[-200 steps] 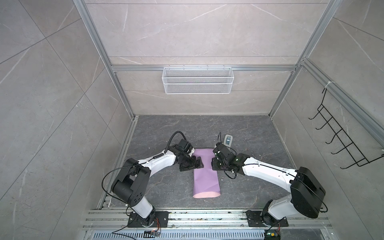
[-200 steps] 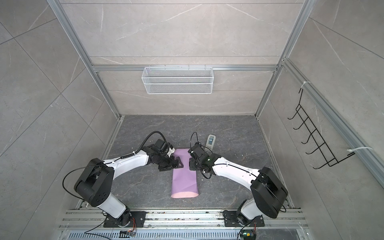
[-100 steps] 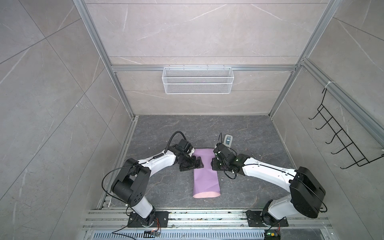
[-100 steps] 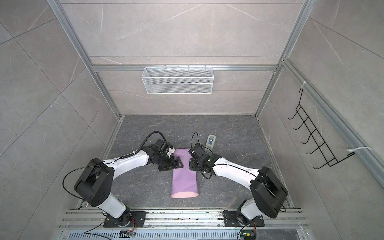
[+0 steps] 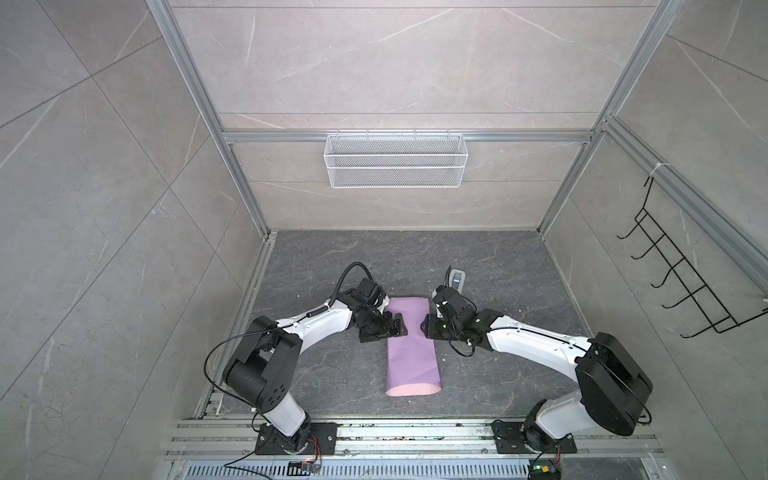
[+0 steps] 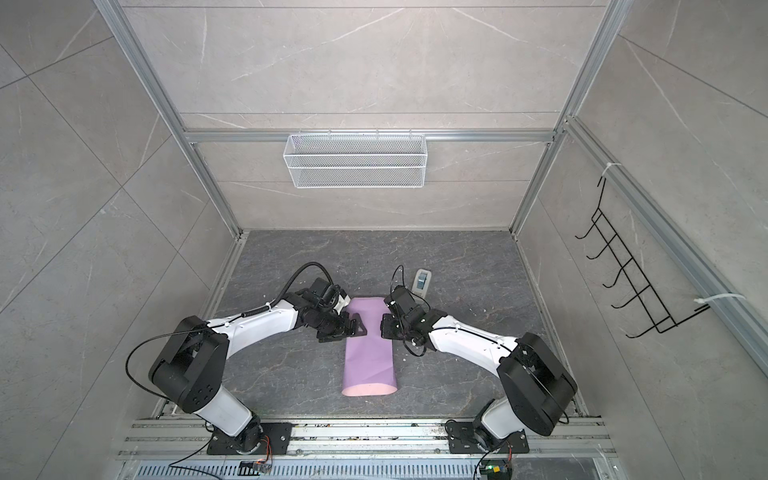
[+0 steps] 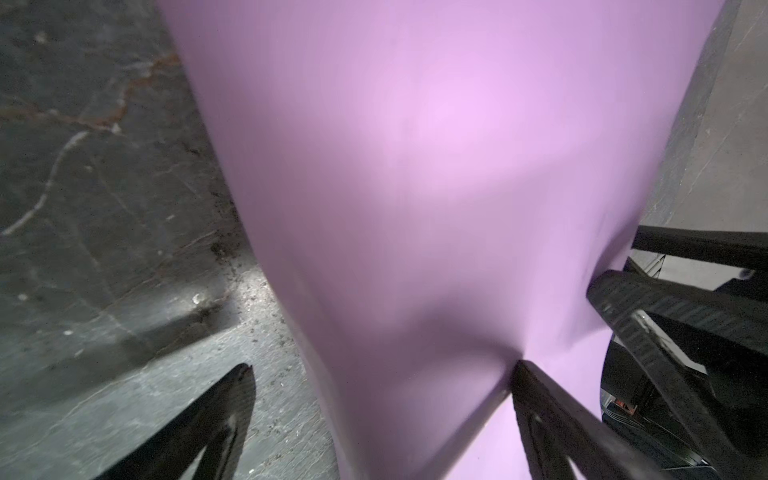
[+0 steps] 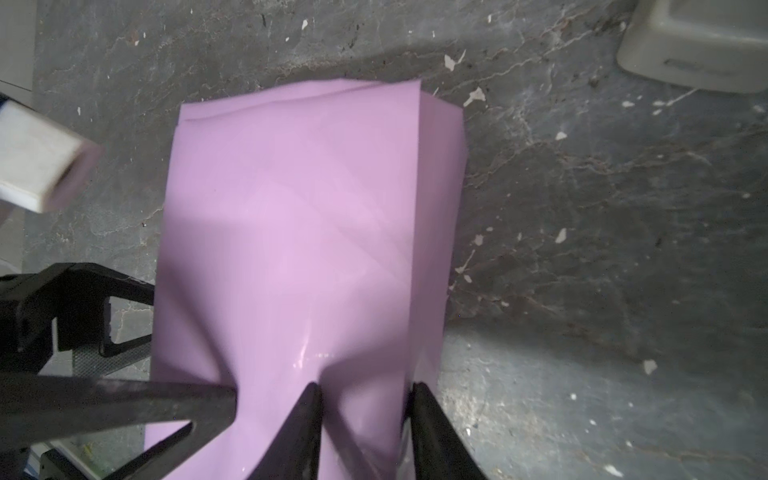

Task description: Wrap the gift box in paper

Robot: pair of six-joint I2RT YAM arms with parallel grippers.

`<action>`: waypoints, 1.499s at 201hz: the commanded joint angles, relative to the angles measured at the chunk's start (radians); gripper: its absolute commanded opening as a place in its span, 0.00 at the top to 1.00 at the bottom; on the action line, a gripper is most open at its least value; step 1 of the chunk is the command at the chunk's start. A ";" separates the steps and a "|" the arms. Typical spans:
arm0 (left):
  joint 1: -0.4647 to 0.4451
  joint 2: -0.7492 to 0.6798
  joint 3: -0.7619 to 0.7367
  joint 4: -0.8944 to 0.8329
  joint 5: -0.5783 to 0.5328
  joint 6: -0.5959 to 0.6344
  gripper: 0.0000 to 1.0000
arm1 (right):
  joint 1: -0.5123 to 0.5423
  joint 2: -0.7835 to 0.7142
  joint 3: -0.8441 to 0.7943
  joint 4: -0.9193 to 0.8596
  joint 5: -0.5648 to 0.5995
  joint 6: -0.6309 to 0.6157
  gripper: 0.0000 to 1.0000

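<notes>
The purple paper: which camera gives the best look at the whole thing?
A top view: the paper shows from end to end, a lilac tube with its pink inside at the near opening. The right wrist view shows only its creased far end; the left wrist view, just a blurred lilac stretch.

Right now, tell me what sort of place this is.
Most likely a robot lab work cell. A left arm and right arm are bolted to a metal rail, an aluminium frame boxes in tiled walls, and a wire basket hangs at the back.
</notes>
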 commanded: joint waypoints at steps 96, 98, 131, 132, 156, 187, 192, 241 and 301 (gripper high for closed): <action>-0.017 0.068 -0.024 -0.074 -0.095 0.024 0.03 | -0.036 0.064 -0.085 0.261 -0.162 0.071 0.55; -0.016 0.068 -0.024 -0.073 -0.095 0.024 0.03 | -0.037 0.066 -0.086 0.264 -0.163 0.071 0.55; -0.017 0.069 -0.023 -0.074 -0.093 0.023 0.03 | -0.052 0.093 -0.094 0.301 -0.184 0.085 0.50; -0.017 0.070 -0.024 -0.074 -0.093 0.021 0.03 | -0.052 0.094 -0.094 0.301 -0.184 0.085 0.50; -0.018 0.068 -0.024 -0.074 -0.092 0.023 0.03 | -0.059 0.106 -0.103 0.327 -0.194 0.100 0.45; -0.018 0.071 -0.024 -0.068 -0.089 0.021 0.03 | -0.072 0.120 -0.112 0.347 -0.202 0.112 0.40; -0.018 0.071 -0.024 -0.067 -0.089 0.021 0.03 | -0.074 0.124 -0.112 0.352 -0.206 0.113 0.39; -0.018 0.065 -0.015 -0.066 -0.091 0.015 0.03 | -0.107 0.150 -0.107 0.393 -0.253 0.113 0.26; -0.017 0.003 0.041 -0.046 -0.091 -0.039 0.01 | -0.168 -0.049 -0.126 0.194 -0.196 -0.025 0.16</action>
